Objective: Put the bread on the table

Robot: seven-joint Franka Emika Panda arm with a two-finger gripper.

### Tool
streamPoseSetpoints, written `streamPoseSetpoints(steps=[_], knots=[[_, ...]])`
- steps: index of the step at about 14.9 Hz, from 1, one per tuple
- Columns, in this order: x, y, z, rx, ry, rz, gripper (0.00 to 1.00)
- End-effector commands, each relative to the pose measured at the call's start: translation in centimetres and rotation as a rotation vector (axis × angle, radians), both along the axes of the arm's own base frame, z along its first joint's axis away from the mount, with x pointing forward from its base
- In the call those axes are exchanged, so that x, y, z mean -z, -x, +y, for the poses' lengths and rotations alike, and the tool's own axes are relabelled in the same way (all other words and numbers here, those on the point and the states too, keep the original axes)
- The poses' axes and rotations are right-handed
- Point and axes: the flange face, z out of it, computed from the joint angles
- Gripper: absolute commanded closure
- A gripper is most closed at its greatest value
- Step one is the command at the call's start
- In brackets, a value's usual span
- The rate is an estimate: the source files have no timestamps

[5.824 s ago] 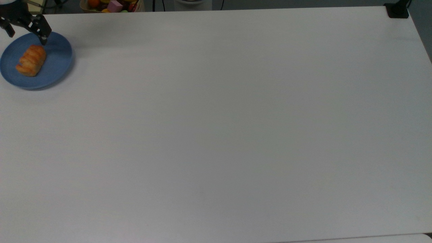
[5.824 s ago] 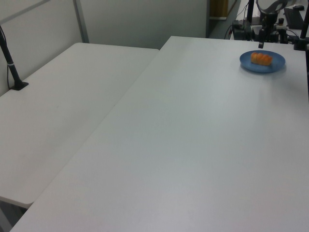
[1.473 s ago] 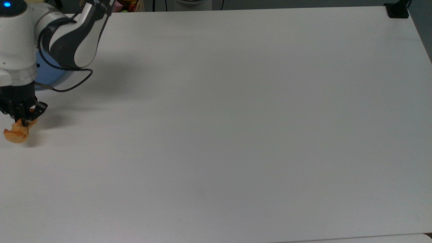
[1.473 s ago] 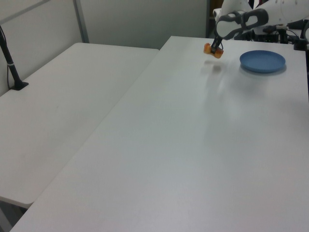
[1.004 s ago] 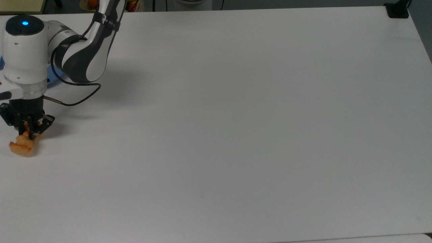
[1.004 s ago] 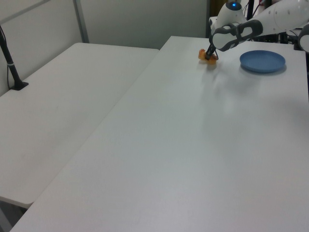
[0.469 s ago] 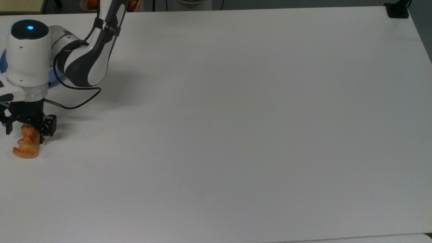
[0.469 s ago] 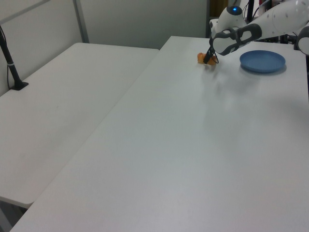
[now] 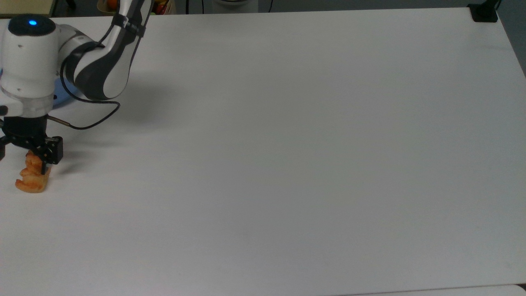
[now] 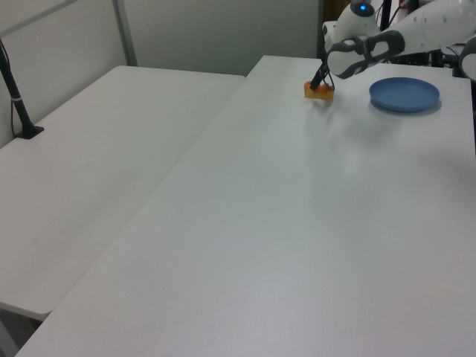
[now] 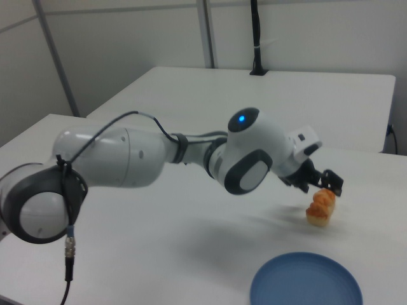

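1. Table (image 9: 287, 164): bears every item listed below.
2. Bread (image 9: 33, 176): on the table, near the top view's left edge; in the right view (image 11: 320, 208), beyond the plate and apart from it.
3. Plate (image 10: 404, 94): on the table, to the left view's right of the bread (image 10: 319, 91); in the right view (image 11: 305, 279), at the near edge.
4. Gripper (image 9: 22, 158): directly over the bread's upper end in the top view, fingers spread to either side of it.
5. Second table (image 10: 89, 163): beside the first, on the left view's left.
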Motion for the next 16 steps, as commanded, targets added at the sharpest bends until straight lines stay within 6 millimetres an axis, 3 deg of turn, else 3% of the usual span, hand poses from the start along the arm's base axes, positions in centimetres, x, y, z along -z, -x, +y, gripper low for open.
streamPoseSetpoints(steps=[1,7,11,14,16], knots=[[-5.0,2.8,3.0,0.042,-0.137,-0.053,0.00],[-13.8,6.2,7.0,0.130,-0.325,0.078,0.00],[-18.3,7.9,13.8,0.202,-0.363,0.219,0.00],[-21.4,11.2,18.4,0.164,-0.405,0.278,0.00],[-22.2,13.3,22.2,0.110,-0.419,0.326,0.00]])
